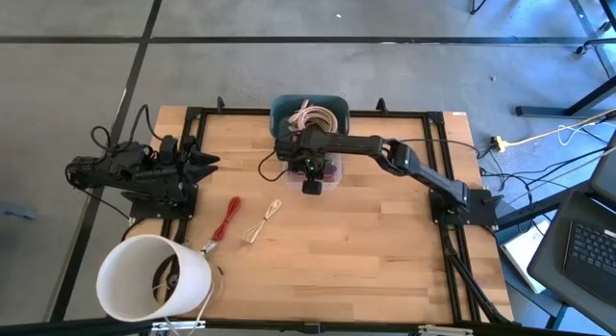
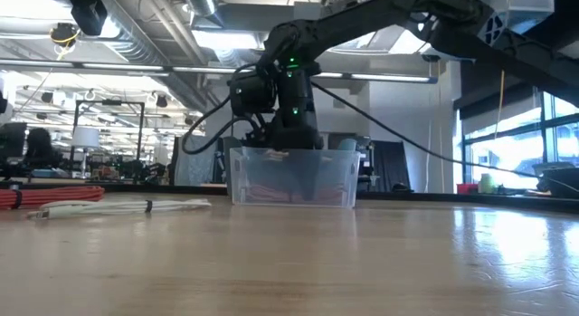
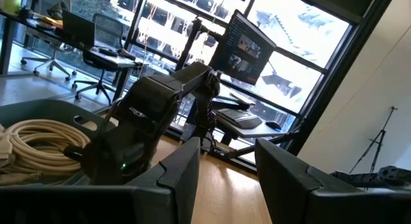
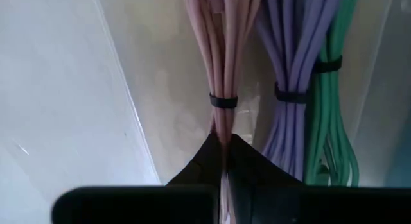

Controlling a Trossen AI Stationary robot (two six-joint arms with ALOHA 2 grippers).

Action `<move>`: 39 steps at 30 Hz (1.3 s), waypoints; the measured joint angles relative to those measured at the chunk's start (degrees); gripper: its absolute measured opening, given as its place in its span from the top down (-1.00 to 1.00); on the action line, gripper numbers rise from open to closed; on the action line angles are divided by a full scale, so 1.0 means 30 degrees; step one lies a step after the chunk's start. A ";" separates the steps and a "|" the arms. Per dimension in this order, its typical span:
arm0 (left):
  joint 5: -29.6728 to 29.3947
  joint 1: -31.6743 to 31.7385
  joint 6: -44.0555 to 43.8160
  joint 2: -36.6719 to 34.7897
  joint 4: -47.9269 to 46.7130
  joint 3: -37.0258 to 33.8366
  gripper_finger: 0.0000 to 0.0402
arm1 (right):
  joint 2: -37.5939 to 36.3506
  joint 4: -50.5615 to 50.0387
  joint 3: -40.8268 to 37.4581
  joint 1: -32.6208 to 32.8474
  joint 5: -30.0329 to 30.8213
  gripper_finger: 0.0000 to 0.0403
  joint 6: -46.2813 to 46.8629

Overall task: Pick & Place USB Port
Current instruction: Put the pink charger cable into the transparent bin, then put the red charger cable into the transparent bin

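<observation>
No writing is showing on anything here; the right end effector (image 4: 224, 161) is reaching down inside the clear bin (image 2: 291, 177) with its fingers pinched together on the pink cable bundle (image 4: 221, 63), a sheaf of thin pink strands cinched by a black tie. Just beside the grip a purple bundle (image 4: 290, 63) and a green bundle (image 4: 334, 89) are lying, the bin's wall crowding close on the other side. The left end effector (image 3: 225, 179) is waiting well apart at the desk (image 1: 366, 269) edge, fingers apart and empty.
</observation>
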 joint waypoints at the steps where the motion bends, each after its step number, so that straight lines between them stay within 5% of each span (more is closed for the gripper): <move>1: 0.0000 -0.0003 0.0000 0.0000 0.0005 0.0000 0.29 | 0.0001 0.0008 0.0000 -0.0027 -0.0040 0.96 0.0283; 15: 0.0000 -0.0001 0.0000 0.0000 0.0001 0.0000 0.29 | -0.2186 0.0092 -0.0029 0.0278 0.2225 0.16 0.3151; 20: 0.0000 -0.0005 -0.0005 0.0005 0.0004 0.0000 0.29 | -0.5200 0.0292 -0.0029 0.1790 0.2863 0.13 0.5471; 31: 0.0000 0.0000 0.0000 0.0007 0.0000 0.0000 0.29 | -1.4274 -0.1500 0.0000 0.9220 0.9171 0.20 0.9286; 39: 0.0000 -0.0003 0.0000 0.0007 0.0000 0.0000 0.29 | -1.8298 -0.2149 -0.0533 1.1857 1.3660 0.40 1.0733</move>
